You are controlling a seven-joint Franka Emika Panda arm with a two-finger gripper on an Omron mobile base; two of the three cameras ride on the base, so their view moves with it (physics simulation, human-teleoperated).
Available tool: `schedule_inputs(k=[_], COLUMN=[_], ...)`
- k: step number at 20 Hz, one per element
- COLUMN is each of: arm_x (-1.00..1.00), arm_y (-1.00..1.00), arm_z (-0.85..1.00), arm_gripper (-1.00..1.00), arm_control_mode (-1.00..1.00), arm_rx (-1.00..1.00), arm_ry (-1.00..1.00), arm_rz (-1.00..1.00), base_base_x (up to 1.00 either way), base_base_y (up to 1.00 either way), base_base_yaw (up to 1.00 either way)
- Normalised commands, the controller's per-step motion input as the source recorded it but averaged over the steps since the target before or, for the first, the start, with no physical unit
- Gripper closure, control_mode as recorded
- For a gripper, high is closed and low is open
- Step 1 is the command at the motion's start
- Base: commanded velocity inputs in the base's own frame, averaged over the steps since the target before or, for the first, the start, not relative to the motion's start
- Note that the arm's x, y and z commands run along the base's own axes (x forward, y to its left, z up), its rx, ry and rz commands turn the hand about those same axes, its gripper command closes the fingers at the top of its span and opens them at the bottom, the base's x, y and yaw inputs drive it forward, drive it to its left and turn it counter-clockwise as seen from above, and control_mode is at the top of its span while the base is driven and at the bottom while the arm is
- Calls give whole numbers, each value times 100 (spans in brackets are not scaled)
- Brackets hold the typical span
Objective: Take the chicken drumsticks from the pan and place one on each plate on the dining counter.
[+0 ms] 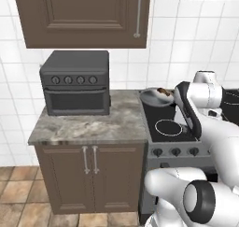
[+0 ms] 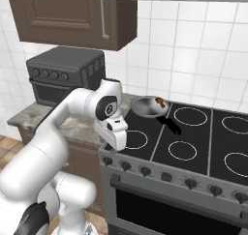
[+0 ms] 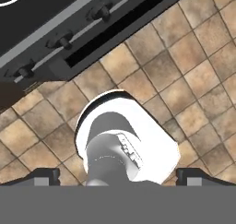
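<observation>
Gripper [image 3: 118,177] spread wide with nothing between the tips, staring straight down at the tiled floor [image 3: 193,71] in the hand view, stove front slanting across at eleven o'clock.

Biggest first: stove [image 2: 189,147] with black glass cooktop and a row of knobs, filling the right base view from three to six o'clock. Marble counter over brown cabinets [image 1: 88,125] sitting at nine o'clock of the stove in the left base view, carrying a dark toaster oven [image 1: 75,83]. Brown wall cabinet [image 1: 84,16] up at twelve.

Then the pan [image 2: 147,107], grey and shallow, parked on the rear left burner, dark handle pointing toward five o'clock in the right base view. Smallest of all: chicken drumsticks [image 2: 159,102], a brown lump at the pan's two o'clock edge; whether one or two, too small to tell apart.

Progress, as a judgement: nothing done yet. Meat in the pan, none lifted, none plated. Left to do: reach, grasp, carry to a plate, twice over.

Arm pose: folded tight over the stove's front left corner, elbow high, wrist bent down, hand hanging just off the front edge at seven o'clock of the pan and well apart from it.
</observation>
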Motion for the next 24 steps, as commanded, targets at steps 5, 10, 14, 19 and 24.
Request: schedule_inputs(k=[5,10,14,19,24], arm_x=[0,0,0,0,0], arm_y=[0,0,0,0,0], arm_z=[0,0,0,0,0], arm_gripper=[-100,-100,-100,-100,-100], arm_control_mode=[100,100,100,100,100], arm_rx=[0,0,0,0,0], arm_ry=[0,0,0,0,0], arm_rz=[0,0,0,0,0], base_base_x=[52,38,20,0,4], base_base_y=[-47,-47,-20,0,0], base_base_yaw=[26,16,1,0,0])
